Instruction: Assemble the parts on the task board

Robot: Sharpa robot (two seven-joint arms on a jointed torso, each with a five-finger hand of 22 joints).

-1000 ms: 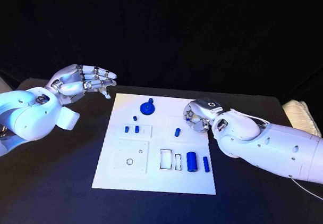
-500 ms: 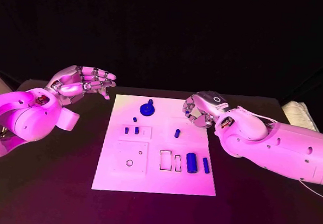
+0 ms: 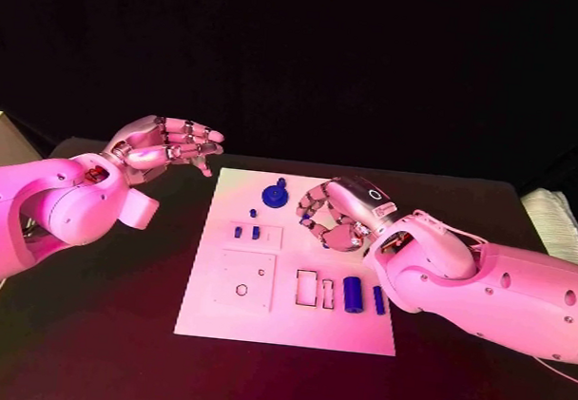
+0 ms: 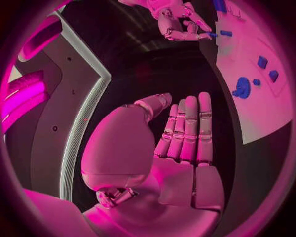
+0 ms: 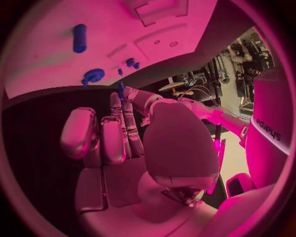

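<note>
Early stage of assembly: right silver hand (image 3: 336, 219) at frame centre pinching a small blue peg (image 5: 121, 89) above the white rectangular task board (image 3: 359, 336), remaining blue parts (image 3: 352, 293) lying loose, left silver hand (image 3: 168, 146) upper left curled, holding nothing

worktop (image 3: 111, 336): black, lying under everything | task board (image 3: 291, 324): white, lying flat mid-worktop | pale bundle (image 3: 561, 236): sitting at far right edge

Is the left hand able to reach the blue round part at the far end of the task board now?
Probably yes. The left hand hovers open beside the board's far left corner, and nothing lies between it and the blue round part; the right hand is farther right.
</note>
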